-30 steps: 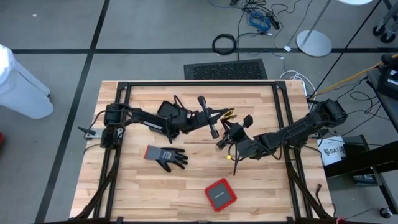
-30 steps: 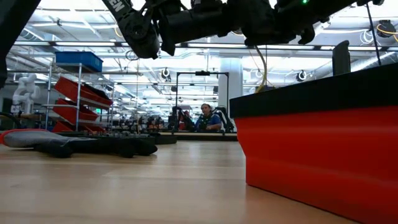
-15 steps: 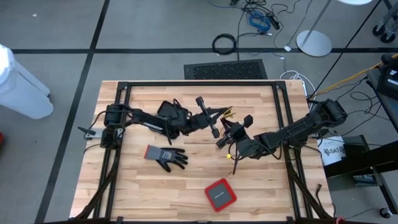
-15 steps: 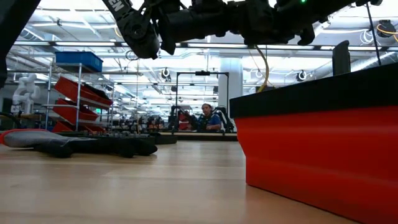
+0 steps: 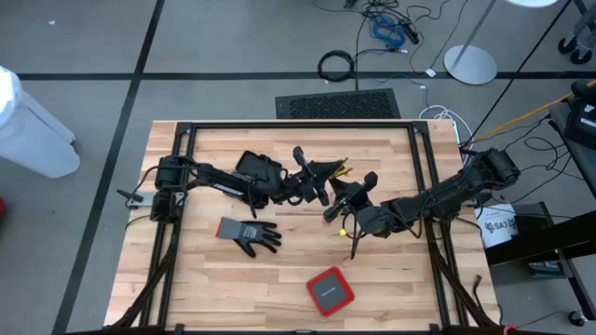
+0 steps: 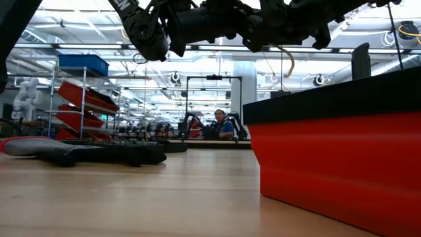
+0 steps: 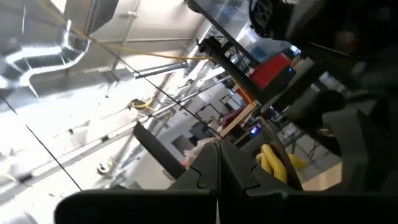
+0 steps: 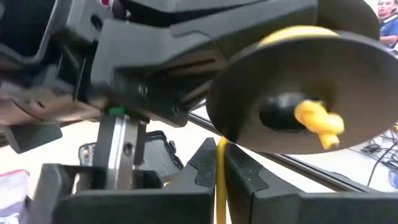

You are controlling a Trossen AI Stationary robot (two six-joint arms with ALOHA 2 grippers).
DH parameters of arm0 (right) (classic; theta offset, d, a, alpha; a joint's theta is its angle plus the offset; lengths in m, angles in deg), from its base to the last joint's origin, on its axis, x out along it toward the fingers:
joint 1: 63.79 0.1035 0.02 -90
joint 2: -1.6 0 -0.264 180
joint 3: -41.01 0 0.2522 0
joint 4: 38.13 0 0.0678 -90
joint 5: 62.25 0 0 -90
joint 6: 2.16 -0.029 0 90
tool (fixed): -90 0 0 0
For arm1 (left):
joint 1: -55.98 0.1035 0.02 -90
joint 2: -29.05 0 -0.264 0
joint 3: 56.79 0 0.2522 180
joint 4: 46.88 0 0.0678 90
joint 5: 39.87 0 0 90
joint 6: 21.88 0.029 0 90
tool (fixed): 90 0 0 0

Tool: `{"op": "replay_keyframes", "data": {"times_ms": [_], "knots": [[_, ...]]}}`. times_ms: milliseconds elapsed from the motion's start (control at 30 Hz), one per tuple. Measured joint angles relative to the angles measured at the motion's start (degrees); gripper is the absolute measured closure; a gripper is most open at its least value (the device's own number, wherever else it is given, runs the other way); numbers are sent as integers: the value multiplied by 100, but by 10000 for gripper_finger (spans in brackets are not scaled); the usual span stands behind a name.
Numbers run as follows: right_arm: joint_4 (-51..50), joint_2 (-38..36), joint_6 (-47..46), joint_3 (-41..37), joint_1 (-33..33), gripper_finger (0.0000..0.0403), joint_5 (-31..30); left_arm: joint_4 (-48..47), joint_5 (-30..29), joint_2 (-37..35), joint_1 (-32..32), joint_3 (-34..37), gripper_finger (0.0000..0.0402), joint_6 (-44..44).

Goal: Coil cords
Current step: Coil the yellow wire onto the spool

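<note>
Pinching thin yellow cord (image 8: 219, 180), right pincer (image 8: 217, 163)

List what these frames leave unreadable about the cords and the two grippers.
- Red cord: not seen in any view.
- Yellow cord: right wrist view shows it between the right gripper fingers; its far end is cut off by the frame edge.
- High view: where the left gripper meets the yellow cord is too small and hidden by the arms.
- Low view: the red box blocks the table's right side.
</note>
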Motion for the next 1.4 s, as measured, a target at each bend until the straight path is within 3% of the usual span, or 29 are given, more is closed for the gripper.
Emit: {"op": "replay_keyframes", "data": {"times_ms": [400,633,833,1167,1400], "knots": [[232,-4,-47,0,60,396,96,-371,-258,-7,-35,131,401,2007],[298,-17,-104,0,72,396,151,-601,-408,-7,-35,186,401,2596],[-18,-154,-199,-2,127,396,285,-904,-459,-15,-35,188,401,2620],[-2532,-1176,-1473,0,63,397,1495,-1585,-532,-46,-262,190,401,2410],[-3604,-1589,-1348,20,4,397,2378,-2459,50,-283,-352,195,401,1182]]}}
